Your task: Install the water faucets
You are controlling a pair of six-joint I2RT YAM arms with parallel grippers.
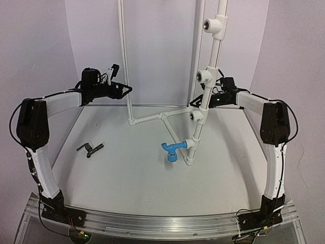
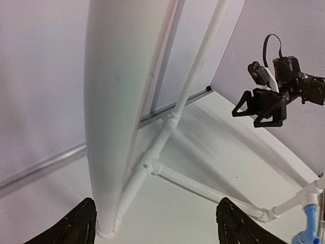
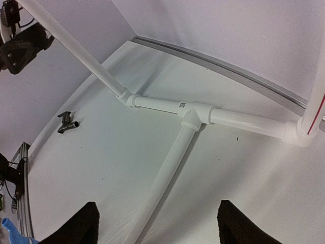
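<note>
The bright blue water faucet point(image 1: 171, 150) sits plugged into the lowest tee fitting point(image 1: 190, 144) of the right white upright pipe point(image 1: 216, 56), spout pointing up; its edge shows in the left wrist view point(image 2: 309, 230). The black water faucet point(image 1: 90, 148) lies loose on the table at the left, also visible in the right wrist view point(image 3: 67, 123). My left gripper point(image 1: 127, 90) hovers open beside the left upright pipe point(image 2: 114, 122), holding nothing. My right gripper point(image 1: 198, 101) is open and empty next to the right upright, high above the floor pipes point(image 3: 167, 168).
Three more white tee fittings point(image 1: 205, 76) with round sockets stack up the right upright. Floor pipes point(image 1: 152, 117) join the three uprights in a T. A flat white backdrop point(image 1: 162, 46) closes the rear. An aluminium rail point(image 1: 162, 221) runs along the near edge.
</note>
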